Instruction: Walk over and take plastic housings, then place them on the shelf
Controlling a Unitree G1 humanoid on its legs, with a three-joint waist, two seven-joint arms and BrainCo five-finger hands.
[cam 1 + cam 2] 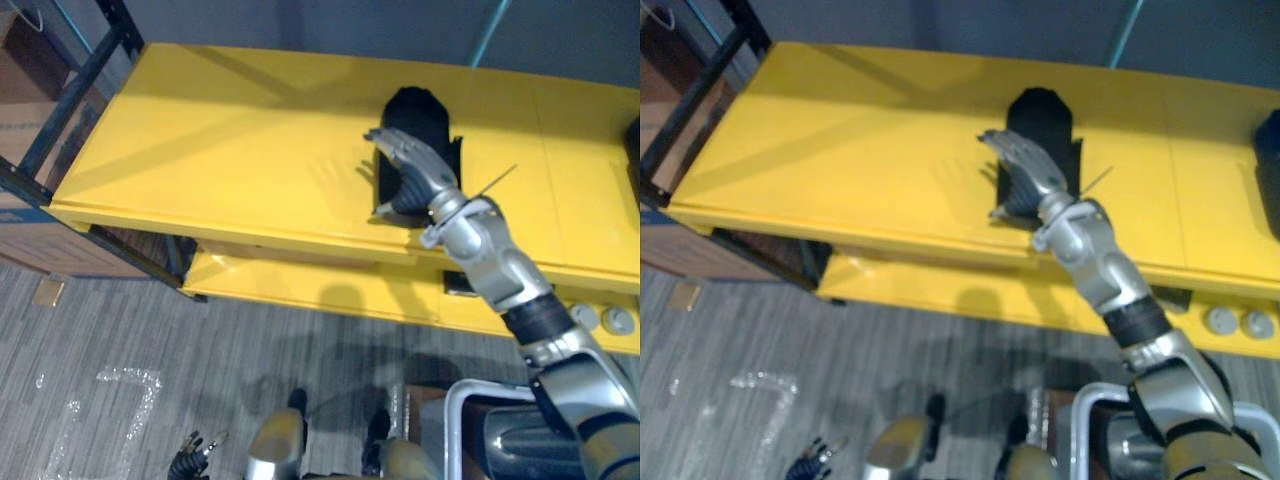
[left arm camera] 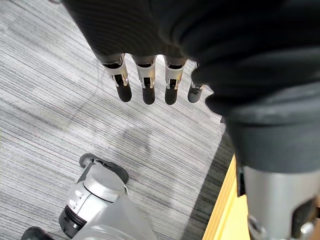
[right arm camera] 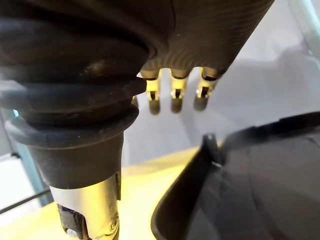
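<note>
Walk: looks done to us. We're parked right at the yellow surface (image 1: 230, 150), close enough for the right arm to reach its middle.

Housing: one black plastic housing (image 1: 415, 108) lies on the yellow surface, roughly halfway along it and toward its far edge. It's been set down there.

Right hand: the right hand (image 1: 412, 168) hangs over the near half of the housing. In its own wrist view the fingers (image 3: 172, 97) poke straight out past the housing's rim, spread and not wrapped round anything. We honestly can't tell if the palm is touching the plastic.

Left hand: the left hand (image 1: 192, 456) is way down below the near edge of the yellow surface, over the floor. It's loose, straight-fingered and carrying nothing.

Grab: already made, we reckon. This reads as the release just after the set-down.

Shelf: the yellow surface is it, and the dark metal at the left end is its frame.

Maybe more stock: a black thing (image 1: 1268, 165) sits at the right end of the yellow surface, cut off, so we can't say what it is.

Left to do: draw the hand back from the housing. Then repeat, since the task says housings.
</note>
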